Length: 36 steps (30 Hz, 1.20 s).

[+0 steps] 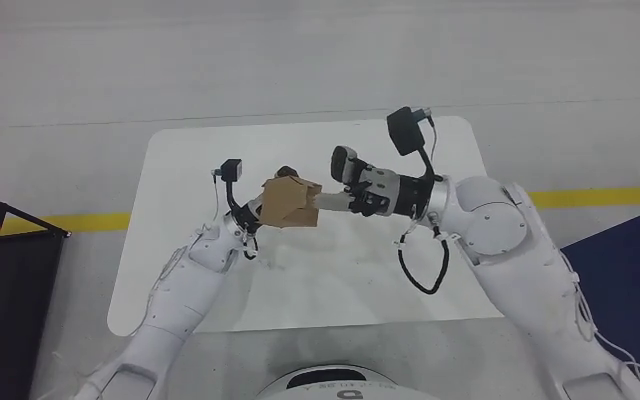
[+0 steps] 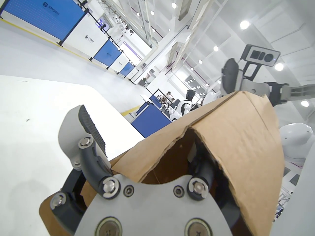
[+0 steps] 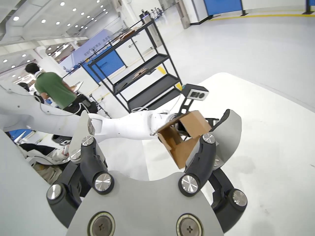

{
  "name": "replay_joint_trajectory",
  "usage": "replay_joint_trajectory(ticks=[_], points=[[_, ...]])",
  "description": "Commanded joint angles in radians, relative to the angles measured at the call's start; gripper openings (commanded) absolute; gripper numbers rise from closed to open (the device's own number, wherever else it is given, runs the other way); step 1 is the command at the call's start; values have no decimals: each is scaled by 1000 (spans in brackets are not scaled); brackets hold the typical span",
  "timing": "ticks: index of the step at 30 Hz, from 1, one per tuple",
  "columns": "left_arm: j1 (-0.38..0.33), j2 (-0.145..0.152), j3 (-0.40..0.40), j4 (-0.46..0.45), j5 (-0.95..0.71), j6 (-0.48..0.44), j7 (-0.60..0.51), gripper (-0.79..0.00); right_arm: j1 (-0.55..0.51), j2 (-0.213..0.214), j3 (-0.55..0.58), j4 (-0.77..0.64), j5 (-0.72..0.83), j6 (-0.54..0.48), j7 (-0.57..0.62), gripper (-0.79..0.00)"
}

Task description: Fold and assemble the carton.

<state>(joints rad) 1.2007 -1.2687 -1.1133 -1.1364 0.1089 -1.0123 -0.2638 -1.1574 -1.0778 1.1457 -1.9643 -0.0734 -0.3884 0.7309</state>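
Left gripper (image 2: 139, 130) stands spread, one finger outside and the other apparently inside the brown cardboard carton (image 1: 290, 203), held above the white table (image 1: 400, 290). Right gripper (image 3: 157, 116) gapes wide, carton just ahead between its fingers.

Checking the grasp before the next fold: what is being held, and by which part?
The carton, by its open end: the left claw has one finger inside it, the other outside. The right claw is open, holding nothing.

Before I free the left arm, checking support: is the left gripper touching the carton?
Touching. The left wrist view shows an edge of the carton lying on the base of the left gripper, no gap.
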Motion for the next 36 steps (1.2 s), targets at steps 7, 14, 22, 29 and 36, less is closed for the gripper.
replay_joint_trajectory(ticks=[7,14,22,29,36], points=[[-6,4,24,-1,13,0,35,0,109,-23,-85,115,37,19,-20,-188],[-3,13,30,-3,-61,0,23,0,101,-19,-44,129,34,34,-23,-175],[-10,19,30,-4,-149,0,-52,0,70,3,44,161,-24,66,68,-129],[-12,16,30,-4,-165,0,-79,0,98,-1,-16,171,-40,92,146,-117],[-12,11,28,-2,-165,0,-91,0,127,-7,-55,192,-73,117,156,-80]])
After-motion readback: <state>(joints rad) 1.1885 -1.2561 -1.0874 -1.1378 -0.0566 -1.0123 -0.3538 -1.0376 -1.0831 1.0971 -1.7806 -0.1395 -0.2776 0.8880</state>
